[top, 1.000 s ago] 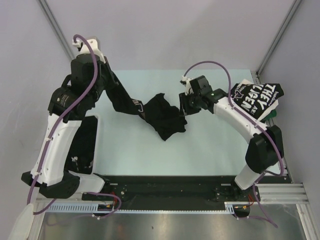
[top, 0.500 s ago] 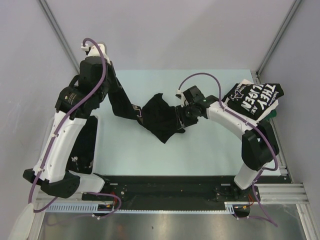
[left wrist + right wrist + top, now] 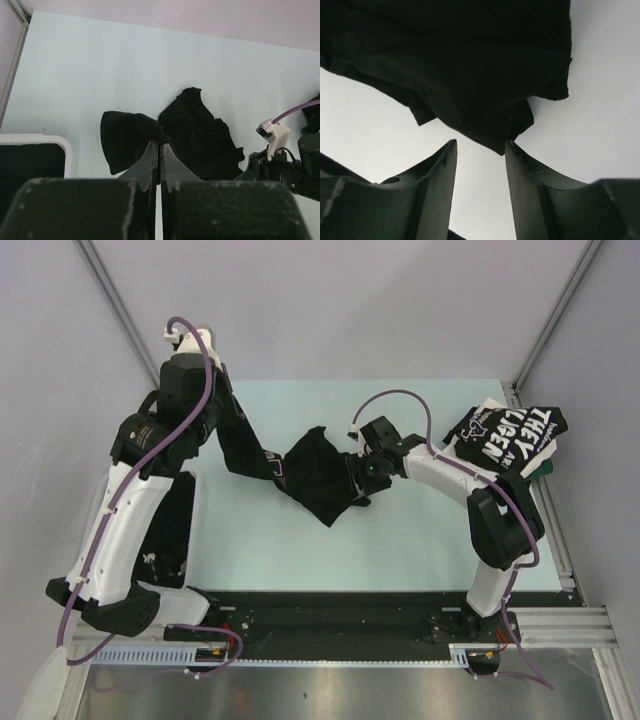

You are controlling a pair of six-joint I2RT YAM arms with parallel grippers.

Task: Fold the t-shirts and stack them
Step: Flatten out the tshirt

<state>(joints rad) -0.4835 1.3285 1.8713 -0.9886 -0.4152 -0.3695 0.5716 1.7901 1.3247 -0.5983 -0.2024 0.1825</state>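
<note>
A black t-shirt [image 3: 318, 475] lies crumpled mid-table, with one end pulled up and left into a taut band. My left gripper [image 3: 159, 144] is shut on a pinch of that t-shirt [image 3: 197, 132] and holds it above the table. My right gripper [image 3: 358, 480] stands open at the shirt's right edge, low over the table. In the right wrist view a corner of the t-shirt [image 3: 465, 70] hangs just in front of the right gripper [image 3: 480, 146], touching neither finger. A second, folded t-shirt [image 3: 510, 435] with big white lettering rests at the table's far right.
A white basket [image 3: 37, 138] with dark cloth inside sits at the table's left edge, under my left arm. The pale table [image 3: 410, 530] ends at metal frame posts on both sides. A black rail [image 3: 330, 615] runs along the near edge.
My right gripper has moved down at the shirt's right edge and its jaws have widened. My left arm moved down a little with the cloth, then stayed still.
</note>
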